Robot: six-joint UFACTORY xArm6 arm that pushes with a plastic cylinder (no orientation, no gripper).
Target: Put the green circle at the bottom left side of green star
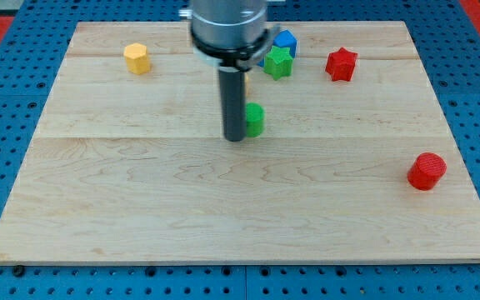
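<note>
The green circle lies near the middle of the wooden board, partly hidden by my rod. The green star sits above it and a little to the view's right, near the board's top edge. My tip rests on the board just left of the green circle, touching or nearly touching its left side. The rod and the arm's body cover the board between the circle and the top edge.
A blue block touches the green star's upper right. A red star lies right of the green star. A yellow hexagon is at the top left. A red circle is at the right edge.
</note>
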